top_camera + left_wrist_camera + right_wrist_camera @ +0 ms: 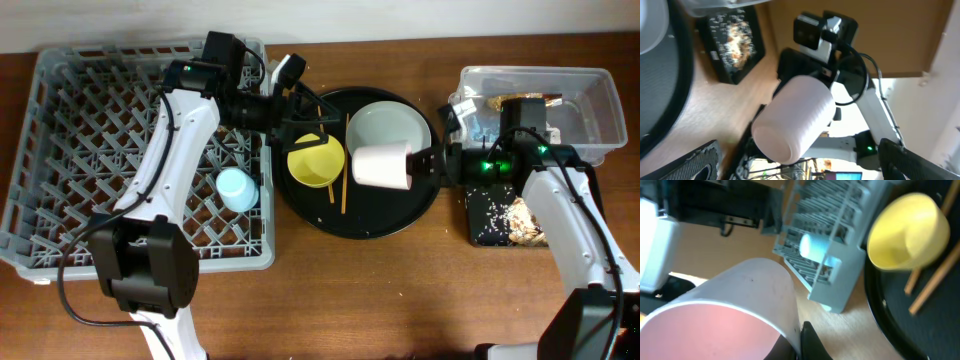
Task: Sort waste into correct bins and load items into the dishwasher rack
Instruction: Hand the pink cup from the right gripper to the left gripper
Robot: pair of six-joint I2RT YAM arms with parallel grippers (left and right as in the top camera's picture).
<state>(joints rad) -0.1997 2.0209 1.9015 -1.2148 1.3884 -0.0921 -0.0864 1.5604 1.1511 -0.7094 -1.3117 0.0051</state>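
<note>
The pink cup (382, 166) hangs on its side in the air, above the round black tray (400, 222) in the middle of the table. The right gripper (418, 164) has pinched its jaws tight on the cup's rim, with one finger tucked inside the mouth. The cup's bottom points at the other arm.

The left gripper (303, 115) is spread as wide as it goes and holds nothing. It hovers high above the yellow bowl (316, 162), facing the cup. I think the cup is held out flat like this so the left arm can take it, because the dishwasher rack (150, 262) is on that arm's side.

The cup is smooth and round like a tube. It is pale outside and pink inside. The bowl looks like shiny plastic and tips a bit. Beside it on the tray are a smooth, pale grey-green plate (388, 127) and two thin wooden chopsticks (343, 185).

The rack is grey plastic, made of criss-cross bars with pegs that stick up. A blue cup (237, 189) already lies in it.

On the right are the clear tub (598, 95), which you can see through, and the flat black bin (478, 225) with rice and brown scraps (515, 220) in it.
</note>
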